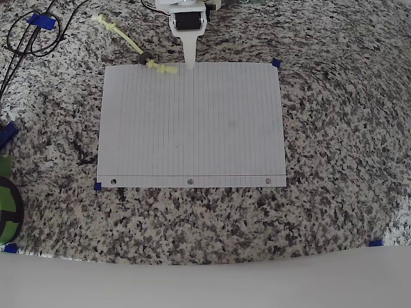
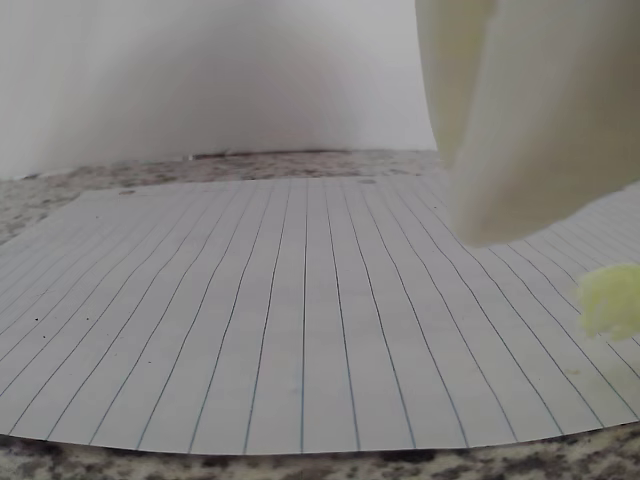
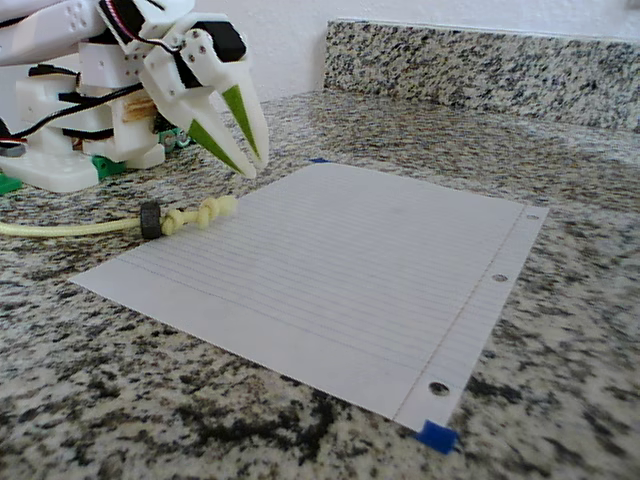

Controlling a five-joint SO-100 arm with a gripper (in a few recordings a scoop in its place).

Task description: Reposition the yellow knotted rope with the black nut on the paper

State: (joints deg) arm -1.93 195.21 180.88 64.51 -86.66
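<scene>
Overhead view has the yellow knotted rope (image 1: 131, 43) lying mostly off the paper (image 1: 191, 125) on the granite counter (image 1: 334, 96), one knot and the black nut (image 1: 142, 58) at the sheet's top edge, just left of the gripper (image 1: 190, 63), whose jaws look slightly parted and empty.

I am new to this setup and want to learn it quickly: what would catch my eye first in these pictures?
First, the white lined paper, lying flat in the middle of the speckled granite counter. Next, the yellow knotted rope with its black nut, mostly off the paper, one knot on the far edge. The white gripper hangs open beside that knot, holding nothing.
</scene>
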